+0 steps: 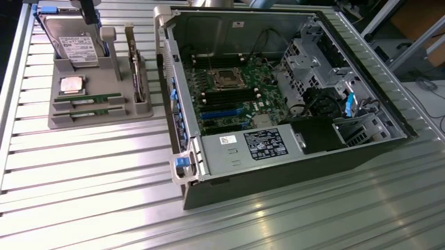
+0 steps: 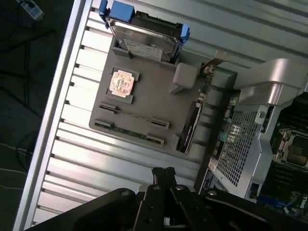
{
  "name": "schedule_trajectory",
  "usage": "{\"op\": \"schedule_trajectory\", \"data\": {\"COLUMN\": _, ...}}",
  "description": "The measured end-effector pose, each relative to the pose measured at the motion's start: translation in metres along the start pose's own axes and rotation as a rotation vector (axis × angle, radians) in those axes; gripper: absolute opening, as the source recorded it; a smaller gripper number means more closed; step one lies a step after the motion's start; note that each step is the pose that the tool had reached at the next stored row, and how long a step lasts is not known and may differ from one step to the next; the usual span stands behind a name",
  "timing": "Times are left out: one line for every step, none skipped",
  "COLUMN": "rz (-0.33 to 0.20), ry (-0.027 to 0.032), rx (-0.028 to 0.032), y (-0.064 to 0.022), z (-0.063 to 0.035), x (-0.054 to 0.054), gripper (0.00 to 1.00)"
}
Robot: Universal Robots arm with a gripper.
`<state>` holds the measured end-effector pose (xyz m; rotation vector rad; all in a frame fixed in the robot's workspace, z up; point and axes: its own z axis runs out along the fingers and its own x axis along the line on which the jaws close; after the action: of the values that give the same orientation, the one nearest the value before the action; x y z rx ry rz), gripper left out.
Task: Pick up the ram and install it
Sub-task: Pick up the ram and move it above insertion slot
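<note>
Fingers [image 2: 159, 174] pressed together, pinching nothing, held above the slatted metal bench [image 1: 83, 172] and apart from the grey tray [image 1: 62, 123]. Two sticks stand on edge and parallel in slots along one edge of that tray, both untouched: the inner ram [image 1: 87, 97] just beside the silver processor [image 1: 72, 84], the outer ram [image 1: 86, 110] at the tray's rim. Hard drive [image 1: 75, 44] stands at the tray's opposite end, and the expansion card [image 1: 137, 78] stands on edge along the side facing the computer case [image 1: 278, 172], which lies open side up on the bench, its motherboard [image 1: 198, 99] showing long dark slots beside the socket.
</note>
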<state>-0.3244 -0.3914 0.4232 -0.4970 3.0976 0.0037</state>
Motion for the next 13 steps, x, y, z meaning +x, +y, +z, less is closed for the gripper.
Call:
{"op": "schedule_trajectory", "data": {"rz": -0.031, "ry": 0.0001, "rx": -0.0002, "y": 0.0, "z": 0.0, "x": 0.0, "gripper": 0.11}}
{"op": "schedule_trajectory", "data": {"rz": -0.053, "ry": 0.0002, "rx": -0.0003, "y": 0.0, "z": 0.0, "x": 0.0, "gripper": 0.11}}
{"op": "schedule_trajectory", "data": {"rz": -0.074, "ry": 0.0002, "rx": -0.0003, "y": 0.0, "z": 0.0001, "x": 0.0, "gripper": 0.11}}
{"op": "schedule_trajectory", "data": {"rz": -0.1, "ry": 0.0002, "rx": -0.0005, "y": 0.0, "z": 0.0001, "x": 0.0, "gripper": 0.11}}
{"op": "schedule_trajectory", "data": {"rz": -0.118, "ry": 0.0003, "rx": -0.0005, "y": 0.0, "z": 0.0001, "x": 0.0, "gripper": 0.11}}
{"op": "schedule_trajectory", "data": {"rz": -0.136, "ry": 0.0002, "rx": -0.0006, "y": 0.0, "z": 0.0002, "x": 0.0, "gripper": 0.11}}
{"op": "schedule_trajectory", "data": {"rz": -0.149, "ry": 0.0002, "rx": -0.0007, "y": 0.0, "z": 0.0002, "x": 0.0, "gripper": 0.11}}
{"op": "schedule_trajectory", "data": {"rz": -0.165, "ry": 0.0003, "rx": -0.0008, "y": 0.0, "z": 0.0002, "x": 0.0001, "gripper": 0.11}}
{"op": "schedule_trajectory", "data": {"rz": -0.194, "ry": 0.0003, "rx": -0.0009, "y": 0.0, "z": 0.0002, "x": 0.0001, "gripper": 0.11}}
{"op": "schedule_trajectory", "data": {"rz": -0.224, "ry": 0.0004, "rx": -0.0011, "y": 0.0, "z": 0.0003, "x": 0.0001, "gripper": 0.11}}
{"op": "schedule_trajectory", "data": {"rz": -0.242, "ry": 0.0004, "rx": -0.0011, "y": 0.0, "z": 0.0003, "x": 0.0001, "gripper": 0.11}}
{"op": "schedule_trajectory", "data": {"rz": -0.255, "ry": 0.0005, "rx": -0.0012, "y": 0.0, "z": 0.0003, "x": 0.0001, "gripper": 0.11}}
{"op": "schedule_trajectory", "data": {"rz": -0.273, "ry": 0.0005, "rx": -0.0013, "y": 0.0, "z": 0.0004, "x": 0.0001, "gripper": 0.11}}
